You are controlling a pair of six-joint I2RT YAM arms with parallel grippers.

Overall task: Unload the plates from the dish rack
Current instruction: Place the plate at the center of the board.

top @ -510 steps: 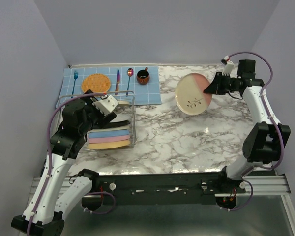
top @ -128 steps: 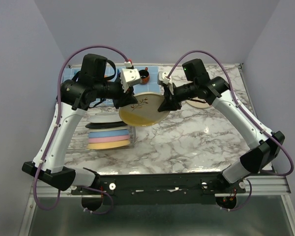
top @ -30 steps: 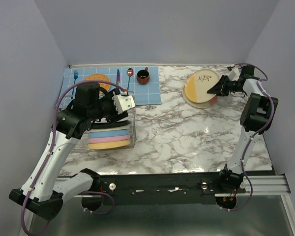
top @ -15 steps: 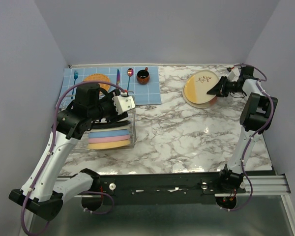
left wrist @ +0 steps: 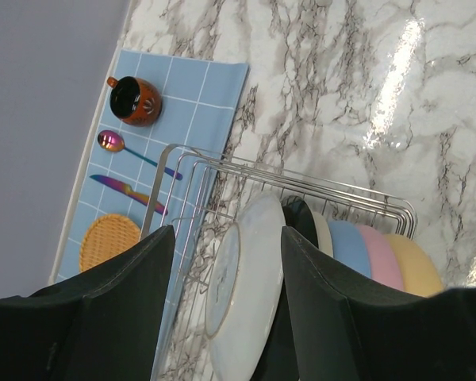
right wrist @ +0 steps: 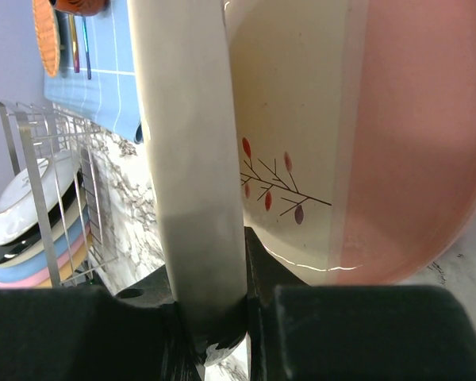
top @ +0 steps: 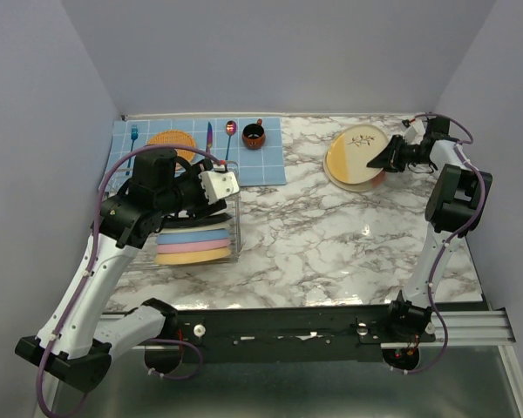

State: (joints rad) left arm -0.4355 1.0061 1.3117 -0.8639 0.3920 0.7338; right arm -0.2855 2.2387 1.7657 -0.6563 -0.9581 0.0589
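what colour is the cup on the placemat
Reddish-brown cup, best seen from the left wrist.

One twig-pattern plate sits on the surface at the right, with another held just above it. One dish rack (left wrist: 222, 168) holds five more plates (left wrist: 345, 246), counting the black and beige edges as one plate. There is one placemat (top: 266, 165), cup (top: 254, 135), spoon (top: 231, 129), knife (top: 209, 138), fork (top: 132, 133) and woven disc (top: 170, 138).

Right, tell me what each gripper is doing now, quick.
Left gripper: open, hovering above the white plate in the rack, not gripping it.
Right gripper: closed on the rim of the yellow plate.
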